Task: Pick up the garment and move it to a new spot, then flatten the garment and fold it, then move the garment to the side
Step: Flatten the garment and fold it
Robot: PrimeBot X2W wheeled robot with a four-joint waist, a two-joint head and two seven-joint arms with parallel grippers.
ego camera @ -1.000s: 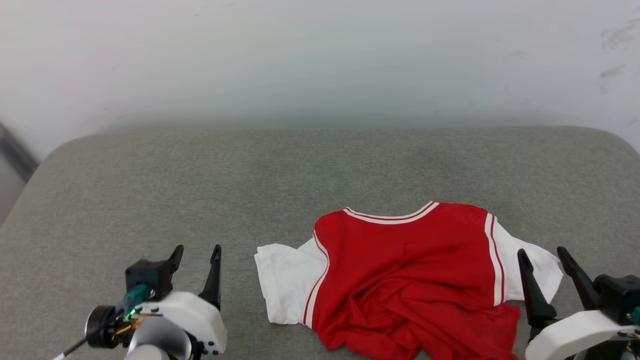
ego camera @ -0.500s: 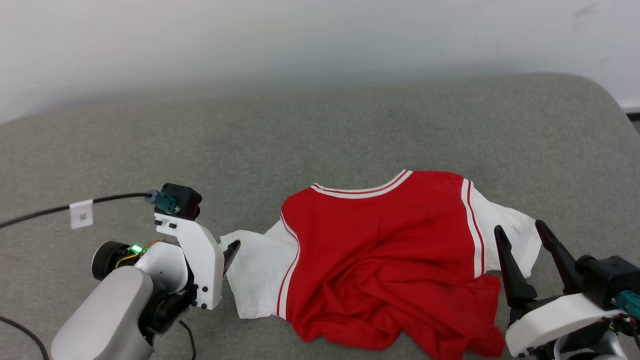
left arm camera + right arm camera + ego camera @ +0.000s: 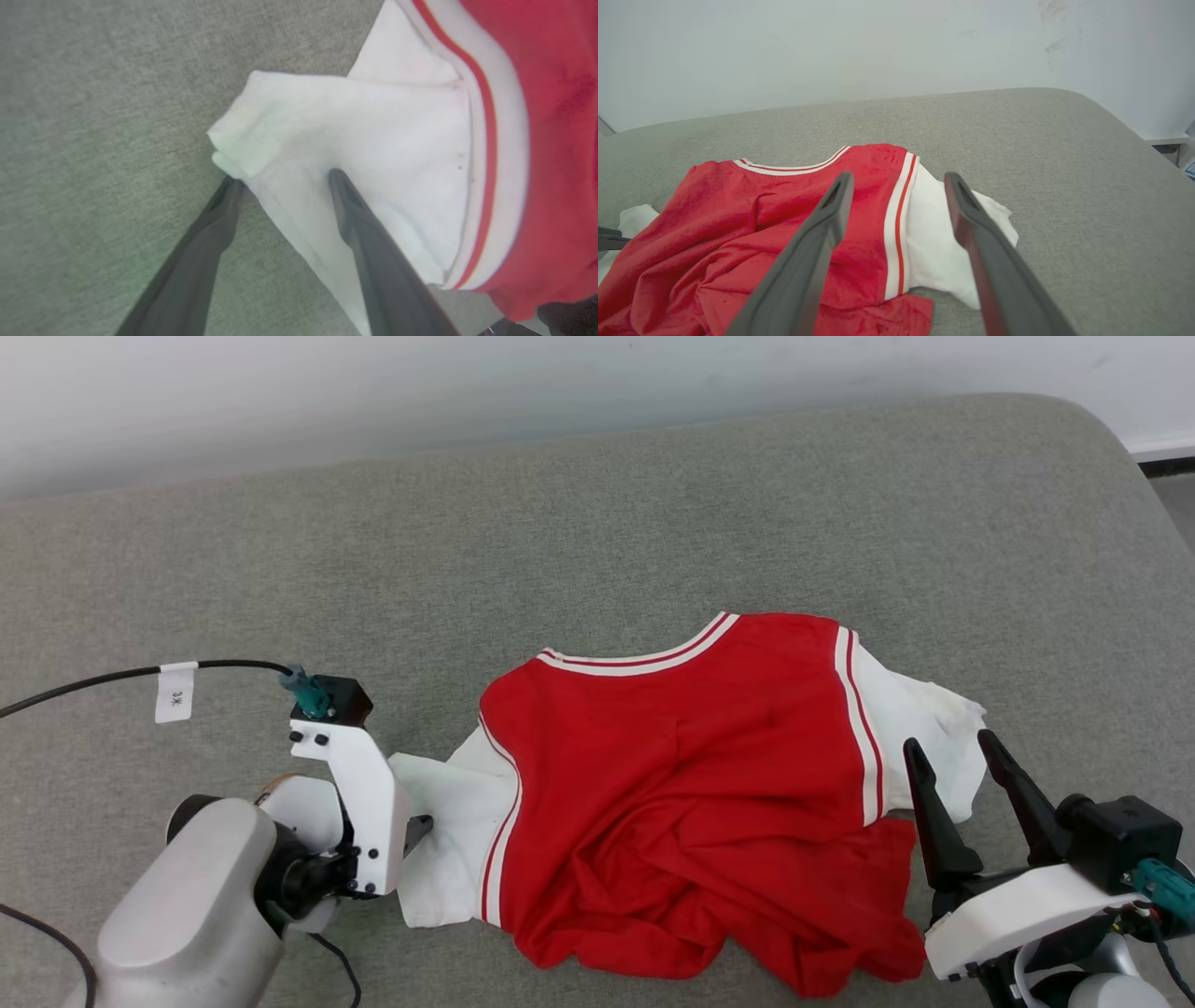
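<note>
The garment (image 3: 672,775) lies rumpled on the grey fabric-covered tabletop (image 3: 597,523), toward the near side and right of the middle. Its collar end is fairly smooth and its lower half is bunched in folds. No step of the task looks finished, since it is neither lifted, flattened nor folded, and the work appears to be at the first pick-up.

The left gripper (image 3: 282,177) is spread wide and holds nothing. Its fingers straddle the outer edge of the white left sleeve (image 3: 373,140), one on the cloth and the other at its rim. The right gripper (image 3: 946,740) is likewise spread and empty, hanging near the right sleeve (image 3: 920,709).

Bare tabletop stretches behind and to the left, likely room for a new spot. The rounded right corner is well away, but the near edge is out of view, so dragging that way risks cloth slipping off. A cable (image 3: 93,677) trails over the left part.
</note>
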